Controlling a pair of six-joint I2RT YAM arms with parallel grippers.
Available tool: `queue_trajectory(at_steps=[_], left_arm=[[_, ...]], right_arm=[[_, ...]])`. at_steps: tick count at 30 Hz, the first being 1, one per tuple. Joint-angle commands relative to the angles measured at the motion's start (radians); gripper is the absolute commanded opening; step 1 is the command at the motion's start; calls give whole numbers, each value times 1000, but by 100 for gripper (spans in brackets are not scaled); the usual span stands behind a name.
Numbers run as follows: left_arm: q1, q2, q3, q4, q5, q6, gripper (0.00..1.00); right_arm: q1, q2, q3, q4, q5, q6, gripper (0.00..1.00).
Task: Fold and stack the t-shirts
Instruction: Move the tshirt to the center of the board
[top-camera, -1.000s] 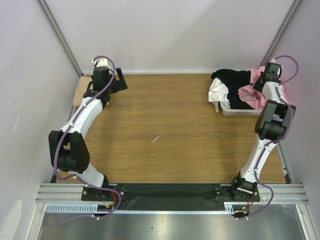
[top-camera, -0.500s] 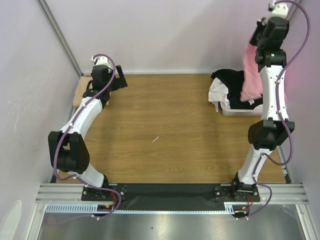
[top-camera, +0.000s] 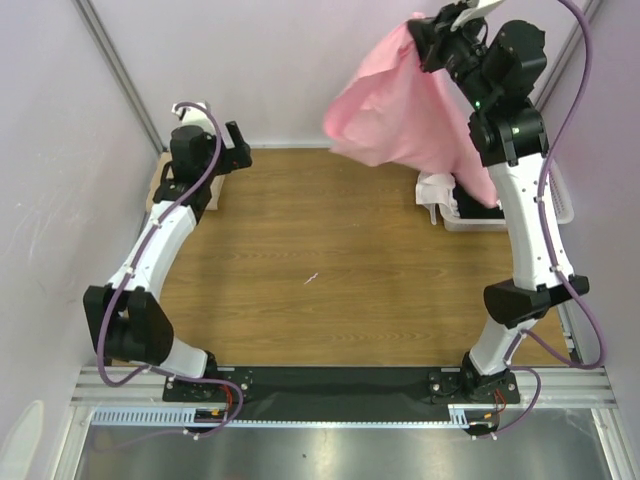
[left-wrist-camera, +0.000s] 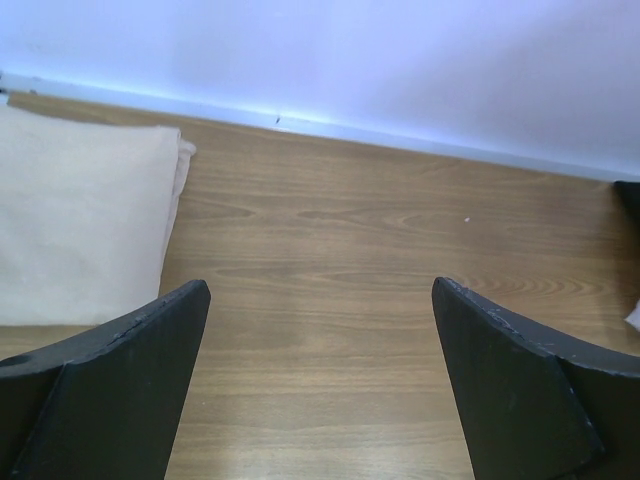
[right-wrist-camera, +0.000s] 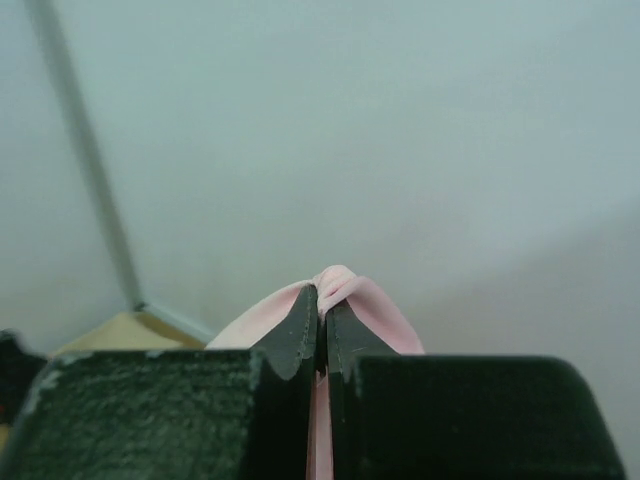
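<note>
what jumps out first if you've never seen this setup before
The light pink t-shirt dangling high at the far right, pinched in the raised right end effector, grabs the eye first. Below it a white basket holds more clothes. At the far left a folded tan t-shirt lies on the table by the open left end effector.

Each arm is built of white, rounded shells joined by black joint housings; the left arm (top-camera: 160, 235) and right arm (top-camera: 530, 215) are matched in this. A purple cable (top-camera: 585, 50) is run in loops along each, and black base blocks (top-camera: 195, 385) are fitted at the feet. A small green light (top-camera: 478, 103) is shown on the right arm. The left gripper (left-wrist-camera: 320, 290) is fitted with matte black, wedge-shaped fingers (left-wrist-camera: 110, 400), scuffed pale at the edges. The right gripper (right-wrist-camera: 321, 300) is likewise black, chipped grey along its rims.
</note>
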Motion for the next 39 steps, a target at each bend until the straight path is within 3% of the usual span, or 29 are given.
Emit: queue_trajectory(at_steps=[1,12,23,24,26,28,29,31,32,35,39], left_arm=[[-6,-86,11,23,26,26,100],[-5,-290,-75,-106,-75,61,100],[-3,-344,-181,-203,-130,-29,100],[-3,-344,-186,-211,-132,-40,100],[-3,-343,-198,-224,-130,-45,100],[-3,-341,-206,-237,-126,-57,100],[-3,-335,-209,-247,-116,-60,100],[-3,-329,-216,-257,-96,-71,100],[-3,-326,-224,-254,-69,-66,100],[-20,-326,-255,-212,67,-23,100],[-141,-298,-259,-212,65,66,100]], right_arm=[[63,-44,-70,77,-175,76,0],[227,-38,-539,208,-330,357,0],[396,126,-697,71,-370,250,0],[397,130,-706,52,-373,241,14],[397,142,-710,10,-397,215,26],[399,146,-696,-37,-393,172,52],[396,142,-691,-82,-366,166,75],[367,113,-680,-113,-327,161,94],[347,99,-679,-122,-303,173,100],[240,53,-670,-142,-199,239,100],[86,25,-706,-154,-62,296,100]])
